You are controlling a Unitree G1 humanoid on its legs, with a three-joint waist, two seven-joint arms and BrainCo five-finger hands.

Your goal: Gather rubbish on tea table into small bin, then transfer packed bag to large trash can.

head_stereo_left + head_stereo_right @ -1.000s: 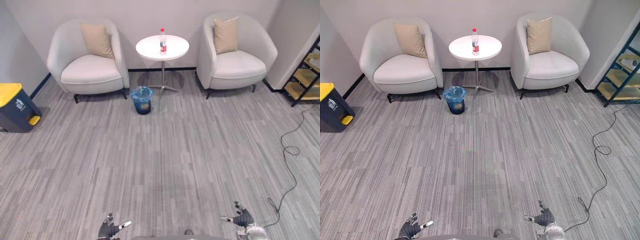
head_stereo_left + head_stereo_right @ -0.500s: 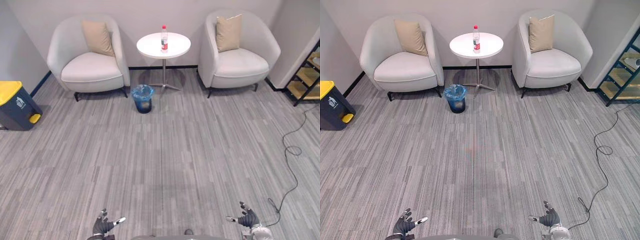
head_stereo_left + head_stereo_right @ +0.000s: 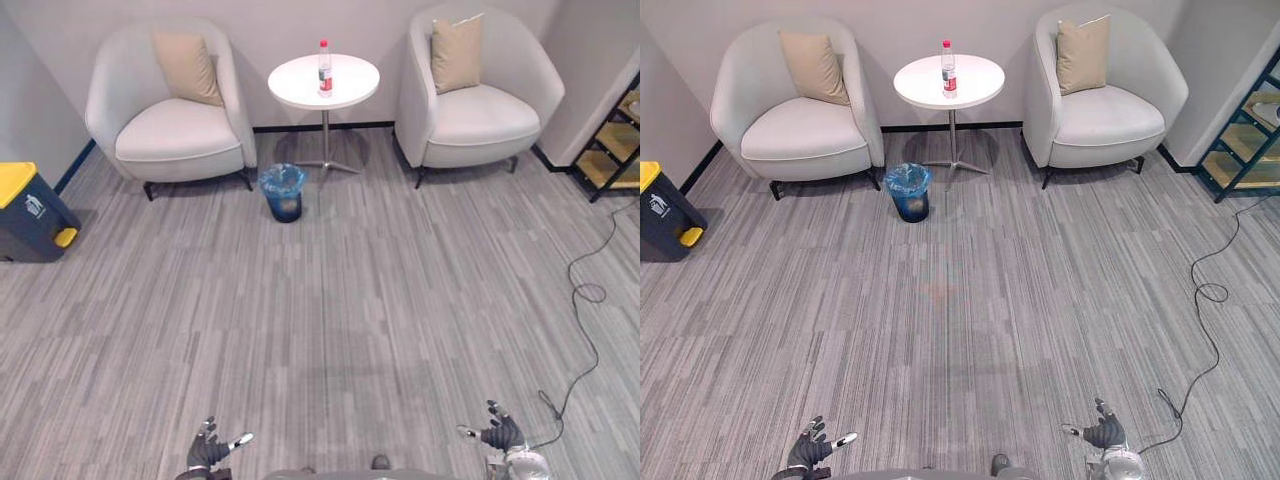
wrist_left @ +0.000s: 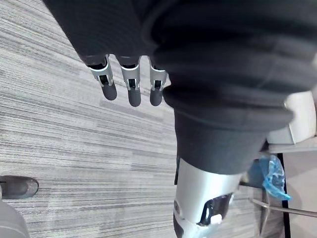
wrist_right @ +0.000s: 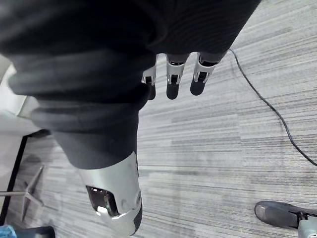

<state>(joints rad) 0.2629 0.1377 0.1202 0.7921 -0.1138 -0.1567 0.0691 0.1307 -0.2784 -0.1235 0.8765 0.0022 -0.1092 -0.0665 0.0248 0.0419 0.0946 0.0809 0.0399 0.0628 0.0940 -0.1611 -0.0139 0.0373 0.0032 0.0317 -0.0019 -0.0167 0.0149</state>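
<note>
Floor (image 3: 330, 290): grey striped carpet, spreads from the back wall to the near edge. Left armchair (image 3: 160, 140): pale, rounded, stands against the back wall just left of the surface. Right armchair (image 3: 490, 115): same make, stands just right of the surface. Large trash can (image 3: 25, 215): dark body, yellow lid shut, sits on the floor by the left wall, well apart from the surface. Shelf (image 3: 615, 150): dark frame with wooden boards, stands at the far right edge, cut off by it. Surface (image 3: 350, 85): round, white, on a slim metal pedestal, stands between the two armchairs. Left cushion (image 3: 185, 68): tan, leans against the back of the left armchair. Right cushion (image 3: 457, 52): tan, leans against the back of the right armchair. Small bin (image 3: 284, 192): dark, upright on the floor near the foot of the surface, on its left side, beside the left armchair. Blue bag (image 3: 284, 178): lines the small bin, rim folded over the top. Left robot hand (image 3: 207, 452): released, fingers straight and spread, grasps nothing, hangs low at the near edge, far from the surface. Right robot hand (image 3: 498, 434): likewise released, fingers straight, at the near edge on the right. Bottle (image 3: 323, 68): clear, red cap and label, stands upright near the middle of the surface.
</note>
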